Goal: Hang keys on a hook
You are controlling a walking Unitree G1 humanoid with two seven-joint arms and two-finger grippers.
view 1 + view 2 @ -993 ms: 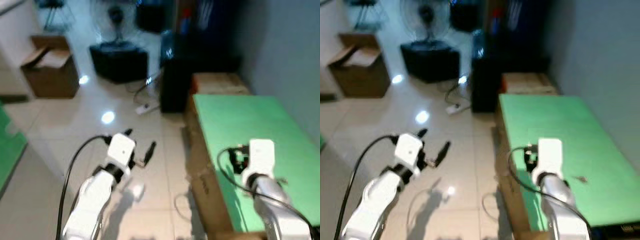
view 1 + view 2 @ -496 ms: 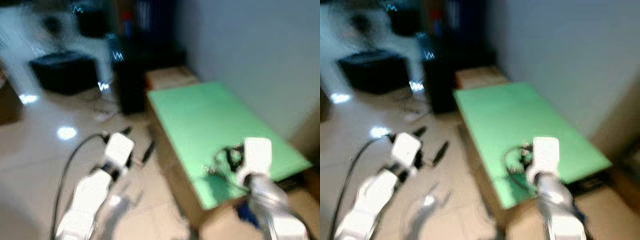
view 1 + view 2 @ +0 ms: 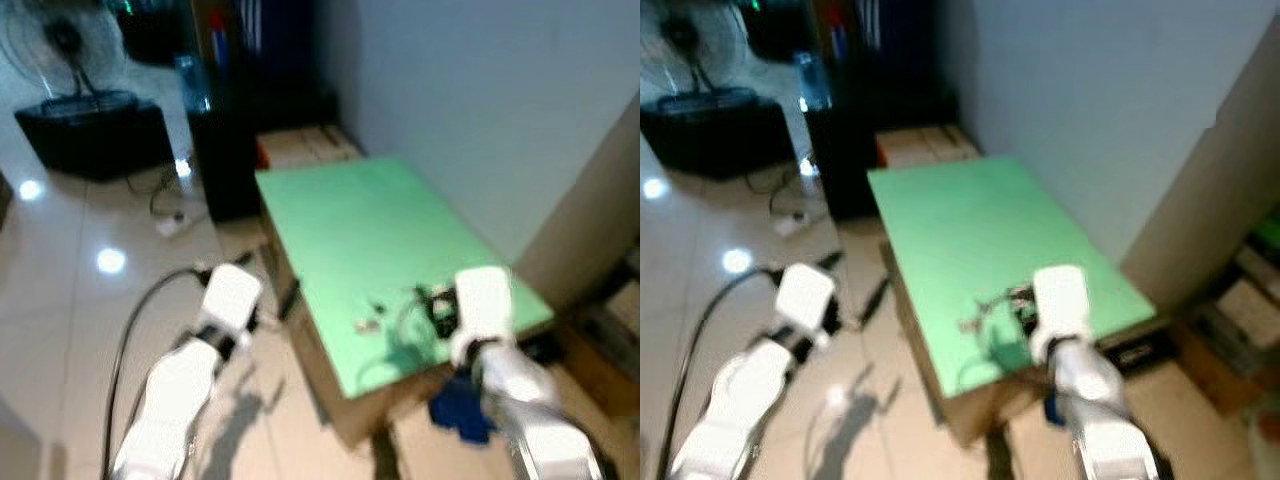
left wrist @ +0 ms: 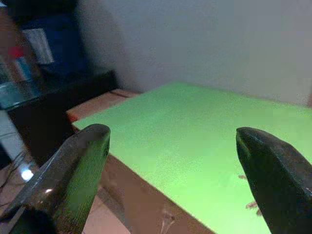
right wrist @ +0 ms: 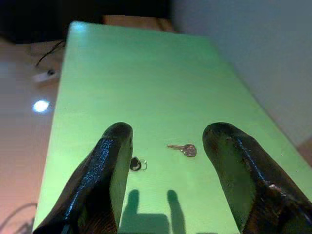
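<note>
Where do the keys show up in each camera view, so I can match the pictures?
Left eye view: the keys lie on the green table, toward its near end.
Right eye view: same spot, near end of the table.
Right wrist view: on the green top, just ahead of the gap between the black fingers.
Left wrist view: faint marks on the green top, too blurred to call keys.
Shared landmark: the green table.

Both arms reach forward, left gripper (image 4: 170,161) spread wide and right gripper (image 5: 168,161) partly open

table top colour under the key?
Bright green; clearest in the right wrist view, key lying on it.
</note>
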